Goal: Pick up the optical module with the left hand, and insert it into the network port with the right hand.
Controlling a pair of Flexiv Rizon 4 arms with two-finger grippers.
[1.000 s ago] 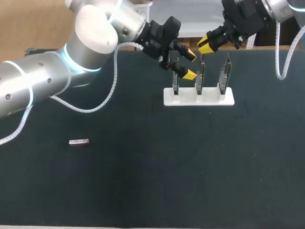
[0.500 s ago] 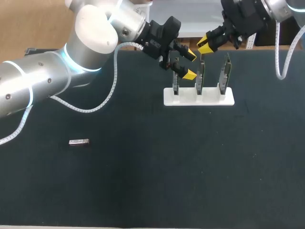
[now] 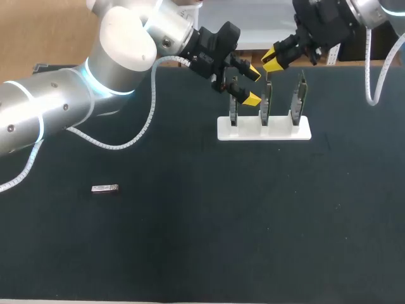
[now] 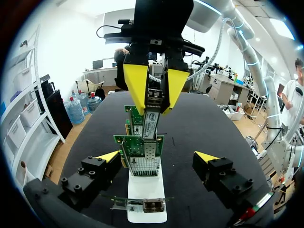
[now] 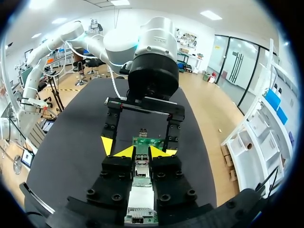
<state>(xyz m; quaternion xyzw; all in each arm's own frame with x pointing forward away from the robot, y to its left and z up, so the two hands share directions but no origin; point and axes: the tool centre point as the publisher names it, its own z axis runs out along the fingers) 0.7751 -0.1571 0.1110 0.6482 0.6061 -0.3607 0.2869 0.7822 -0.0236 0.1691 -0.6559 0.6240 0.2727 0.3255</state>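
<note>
My right gripper (image 3: 273, 61) hangs over the top of the middle network card (image 3: 266, 104) at the table's far side. It is shut on a small silver optical module (image 4: 151, 119), which points down at the card's port (image 4: 144, 159). From the right wrist the module (image 5: 141, 166) shows between the yellow tips (image 5: 126, 152). My left gripper (image 3: 252, 85) is open just left of that card, fingers spread wide, holding nothing. Seen from the left wrist, the row of cards (image 4: 138, 141) stands between its tips (image 4: 110, 156). A second module (image 3: 104, 189) lies on the mat at left.
A white base (image 3: 264, 130) holds three upright cards in a row: left (image 3: 233, 106), middle, and right (image 3: 299, 101). Black mat (image 3: 209, 221) covers the table. The left arm's white cable (image 3: 149, 120) loops above the mat.
</note>
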